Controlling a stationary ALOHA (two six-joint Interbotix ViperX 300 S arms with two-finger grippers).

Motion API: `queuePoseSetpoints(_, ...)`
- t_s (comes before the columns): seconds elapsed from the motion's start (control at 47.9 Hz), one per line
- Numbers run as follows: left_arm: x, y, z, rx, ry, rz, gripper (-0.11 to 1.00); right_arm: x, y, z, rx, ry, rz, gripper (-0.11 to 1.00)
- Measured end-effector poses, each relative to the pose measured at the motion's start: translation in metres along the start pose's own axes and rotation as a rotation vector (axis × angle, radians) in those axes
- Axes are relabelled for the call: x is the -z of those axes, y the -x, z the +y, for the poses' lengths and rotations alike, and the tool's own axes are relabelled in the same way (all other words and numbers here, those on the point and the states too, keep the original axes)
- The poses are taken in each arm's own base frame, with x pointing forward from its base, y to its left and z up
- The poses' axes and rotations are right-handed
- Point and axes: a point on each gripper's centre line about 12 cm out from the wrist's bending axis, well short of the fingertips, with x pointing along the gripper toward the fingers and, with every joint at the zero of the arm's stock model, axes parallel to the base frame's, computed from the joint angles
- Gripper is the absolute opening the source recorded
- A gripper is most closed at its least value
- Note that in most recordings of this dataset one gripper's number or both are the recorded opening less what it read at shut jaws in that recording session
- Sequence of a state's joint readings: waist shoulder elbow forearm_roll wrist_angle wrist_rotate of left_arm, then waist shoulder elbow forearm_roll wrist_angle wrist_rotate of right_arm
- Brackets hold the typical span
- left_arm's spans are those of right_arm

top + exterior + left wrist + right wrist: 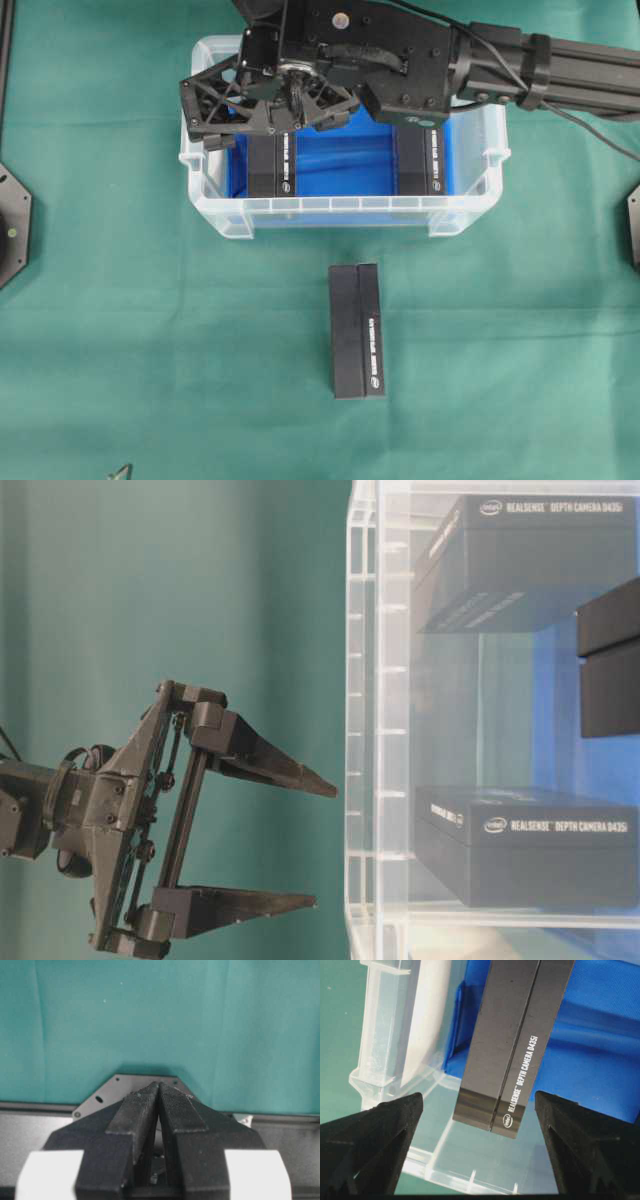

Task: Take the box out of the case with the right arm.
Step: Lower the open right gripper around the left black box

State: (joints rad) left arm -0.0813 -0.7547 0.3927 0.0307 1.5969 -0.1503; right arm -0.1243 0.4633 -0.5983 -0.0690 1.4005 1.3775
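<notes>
The case [340, 207] is a clear bin with a blue bottom, standing at the back middle of the table. Two black boxes lie in it, one on the left [272, 165] and one on the right [425, 160]. My right gripper [275, 125] hangs open above the left box, touching nothing. In the right wrist view that box [515, 1045] lies below and between the spread fingers [395, 1130], beside the case wall [390, 1035]. The table-level view shows the right gripper [325, 845] open just outside the case rim [365, 730]. My left gripper [159, 1086] is shut and empty.
A third black box [357, 330] lies on the green cloth in front of the case. Black mounting plates sit at the left edge [12, 225] and the right edge [633, 225]. A grey plate [107, 1095] lies under the left gripper.
</notes>
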Motion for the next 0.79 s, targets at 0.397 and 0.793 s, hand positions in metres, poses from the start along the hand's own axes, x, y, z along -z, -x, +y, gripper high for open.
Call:
queuePoseSetpoints(0.397,0.0001,0.0004,0.0002,-0.001,0.0,-0.003,0.0,-0.0002,0.0,0.0,0.0,-0.01,-0.001,0.94)
queuePoseSetpoints(0.793,0.0007,0.0007,0.0003,-0.001,0.0,-0.002,0.0,-0.0012,0.0,-0.0002,0.002,-0.01,-0.01,0.94)
